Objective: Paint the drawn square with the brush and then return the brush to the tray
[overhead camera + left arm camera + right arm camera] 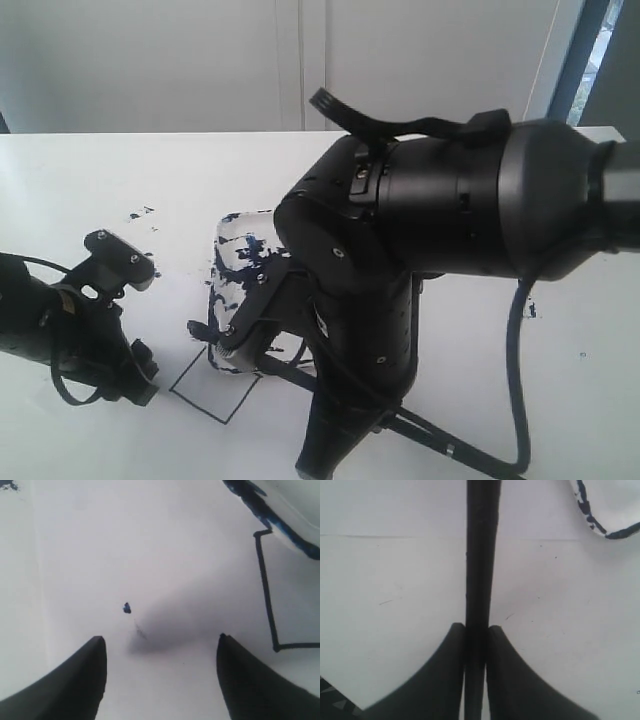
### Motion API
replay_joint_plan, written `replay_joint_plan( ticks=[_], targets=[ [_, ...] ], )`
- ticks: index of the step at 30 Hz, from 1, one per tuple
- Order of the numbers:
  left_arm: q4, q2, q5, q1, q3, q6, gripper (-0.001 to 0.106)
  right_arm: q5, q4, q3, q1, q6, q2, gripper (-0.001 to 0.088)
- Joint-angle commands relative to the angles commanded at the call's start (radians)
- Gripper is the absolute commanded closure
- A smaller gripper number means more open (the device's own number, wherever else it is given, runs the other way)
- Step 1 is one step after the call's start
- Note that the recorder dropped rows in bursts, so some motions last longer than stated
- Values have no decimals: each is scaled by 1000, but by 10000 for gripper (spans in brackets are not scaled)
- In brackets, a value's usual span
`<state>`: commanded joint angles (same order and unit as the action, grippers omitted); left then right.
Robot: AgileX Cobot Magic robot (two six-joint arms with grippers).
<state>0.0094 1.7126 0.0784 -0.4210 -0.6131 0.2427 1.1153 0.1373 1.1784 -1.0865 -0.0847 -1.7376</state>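
Clamping brush, right gripper narrow; left gripper spread wide above table; square at its 3 o'clock

Ext cam looks down on the surface from high, right arm v. close to lens. The 2 wrist cams sit low, facing down at it. All 3 share the tray rim.

White table sitting in soft, even daylight

A pale wall is standing behind the table; a thin upright seam is running down its panels; a window with a dark frame is showing brightness at the right corner.
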Motion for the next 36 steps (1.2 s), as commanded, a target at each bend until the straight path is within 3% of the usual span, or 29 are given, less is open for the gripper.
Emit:
replay_joint_plan(
  ticks=[19, 30, 36],
  targets=[
    [56, 2, 151, 5, 0, -25, 385, -16, -95, 0, 0, -2, -69, 868],
    [123, 2, 308, 190, 0, -129, 385, -100, -145, 0, 0, -10, -69, 868],
    [309, 2, 417, 211, 0, -250, 385, -113, -147, 6, 0, -10, -92, 868]
  ],
)
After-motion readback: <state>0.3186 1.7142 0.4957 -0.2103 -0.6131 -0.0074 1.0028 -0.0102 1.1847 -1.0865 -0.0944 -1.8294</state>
